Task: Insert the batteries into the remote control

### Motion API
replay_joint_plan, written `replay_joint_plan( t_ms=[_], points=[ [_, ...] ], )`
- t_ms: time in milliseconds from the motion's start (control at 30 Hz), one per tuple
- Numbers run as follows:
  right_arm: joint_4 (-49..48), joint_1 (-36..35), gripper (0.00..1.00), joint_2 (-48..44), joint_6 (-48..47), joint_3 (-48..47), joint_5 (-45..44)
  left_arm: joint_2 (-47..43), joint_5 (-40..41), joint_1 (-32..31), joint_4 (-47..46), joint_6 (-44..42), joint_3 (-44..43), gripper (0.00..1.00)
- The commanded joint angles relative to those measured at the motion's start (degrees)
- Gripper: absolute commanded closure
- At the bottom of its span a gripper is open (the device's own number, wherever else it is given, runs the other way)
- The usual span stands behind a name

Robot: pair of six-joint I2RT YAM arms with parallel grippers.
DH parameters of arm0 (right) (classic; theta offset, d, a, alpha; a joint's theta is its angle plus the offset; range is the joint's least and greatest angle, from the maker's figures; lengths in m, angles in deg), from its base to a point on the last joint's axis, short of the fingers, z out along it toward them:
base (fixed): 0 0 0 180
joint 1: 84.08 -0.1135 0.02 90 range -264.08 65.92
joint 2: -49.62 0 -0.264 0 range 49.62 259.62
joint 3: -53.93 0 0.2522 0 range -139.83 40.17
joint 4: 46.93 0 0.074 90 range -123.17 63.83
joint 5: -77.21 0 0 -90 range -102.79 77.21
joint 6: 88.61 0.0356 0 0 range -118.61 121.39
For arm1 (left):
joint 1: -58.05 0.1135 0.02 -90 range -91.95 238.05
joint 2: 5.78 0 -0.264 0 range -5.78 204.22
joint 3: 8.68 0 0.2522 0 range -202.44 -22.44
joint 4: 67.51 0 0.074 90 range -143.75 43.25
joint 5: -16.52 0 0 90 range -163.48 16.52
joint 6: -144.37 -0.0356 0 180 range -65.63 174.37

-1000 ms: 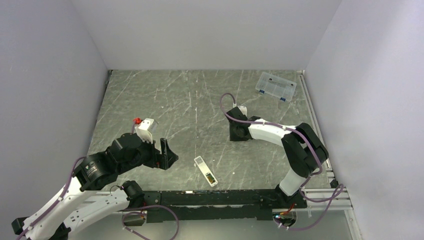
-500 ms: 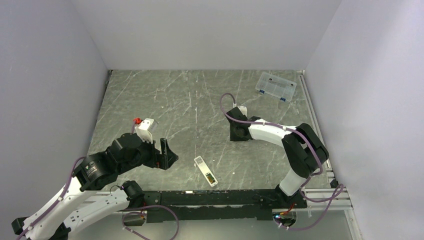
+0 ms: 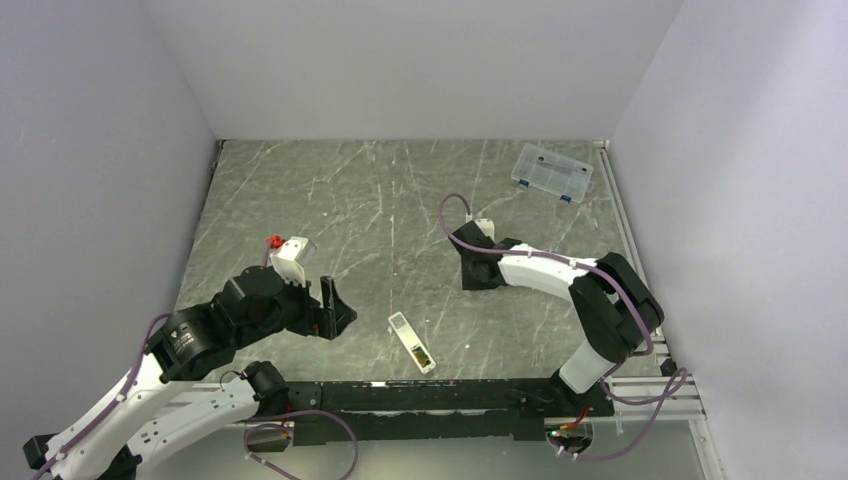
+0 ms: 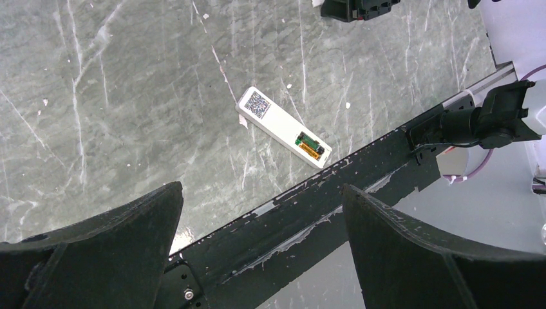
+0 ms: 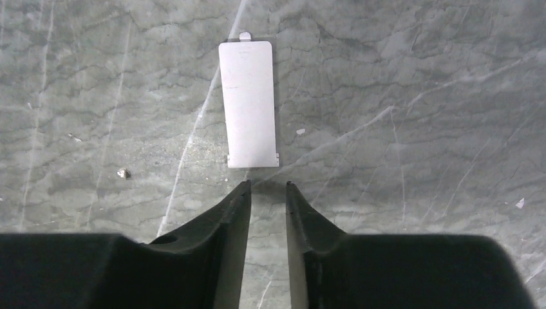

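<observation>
Batteries apparently seated in remote control; right gripper, fingers narrow and empty, shifts slightly beside loose cover, so capping remains; left gripper unmoved, wide open.

This is a robotics lab test cell: plain white walls box in a scratched grey marbled tabletop. The left arm and right arm are bolted along a black metal rail, with purple cables looping off them.

top view | batteries too small to separate
</observation>
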Motion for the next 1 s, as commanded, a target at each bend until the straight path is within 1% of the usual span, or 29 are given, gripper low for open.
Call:
replay_joint_plan(
  t_ms=[0,67,133,300,500,733,967],
  points=[
    [-0.28,-0.43,0.66,-2.87,1.49,0.48,-0.58,-0.09,0.25,-0.1,-1.84,-0.22,-0.09,0.01],
    [-0.64,-0.45,0.58,-2.95,2.1,0.49,-0.45,-0.18,0.17,-0.11,-1.84,-0.13,-0.02,0.01],
    [-0.88,-0.45,0.54,-2.52,2.54,0.22,-0.65,-0.28,0.23,-0.12,-1.85,-0.09,0.03,0.01],
    [-1.89,-0.34,0.5,-0.4,3.21,-1.03,-0.53,-0.47,0.18,-0.16,-1.88,-0.17,0.04,0.0],
    [-2.72,-0.11,0.5,1.95,3.34,-2.63,-0.45,-0.63,0.3,-0.1,-1.75,-0.17,-0.01,0.0],
    [-2.77,0.51,0.53,3.77,2.59,-4.07,-0.74,-0.55,0.31,-0.13,-1.73,-0.26,-0.11,0.01],
    [-1.84,0.56,0.55,3.23,2.36,-2.36,-1.5,-0.35,0.23,-0.15,-1.84,-0.35,-0.1,0.01]
  ],
)
